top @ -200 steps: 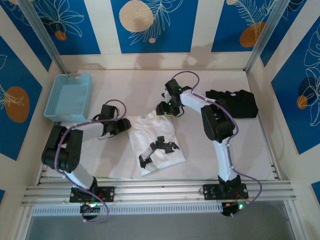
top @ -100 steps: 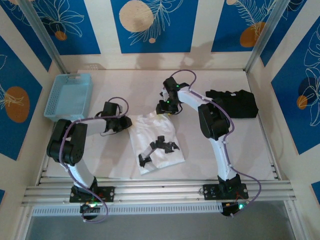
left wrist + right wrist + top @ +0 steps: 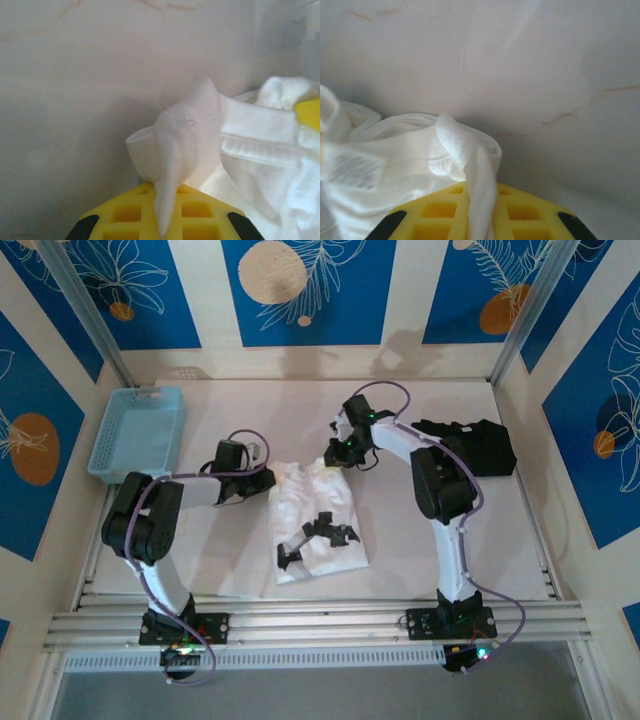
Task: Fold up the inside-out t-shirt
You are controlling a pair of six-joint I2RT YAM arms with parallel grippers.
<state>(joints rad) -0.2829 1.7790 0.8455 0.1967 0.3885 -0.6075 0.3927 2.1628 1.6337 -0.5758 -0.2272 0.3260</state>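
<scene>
The inside-out t-shirt [image 3: 318, 525] lies white and partly folded in the middle of the table, a black print on its lower half. My left gripper [image 3: 266, 481] is at its far left corner, shut on a pinch of white cloth that stands up between the yellow pads [image 3: 125, 216]. My right gripper [image 3: 337, 454] is at the far right corner, also shut on a fold of the shirt [image 3: 470, 150] between its pads [image 3: 525, 215]. A small yellow patch [image 3: 309, 112] shows at the right edge of the left wrist view. In the left wrist view the shirt's hem [image 3: 255, 132] runs off to the right.
A light blue basket [image 3: 138, 433] stands at the far left of the table. A black folded garment [image 3: 468, 447] lies at the far right, close to the right arm's elbow. Bare white tabletop [image 3: 270, 405] lies beyond the shirt, up to the back wall.
Both grippers went from open to shut on the shirt's far corners. The left gripper moved right to the shirt's edge; the right shifted slightly right. The far edge of the shirt has bunched up.
</scene>
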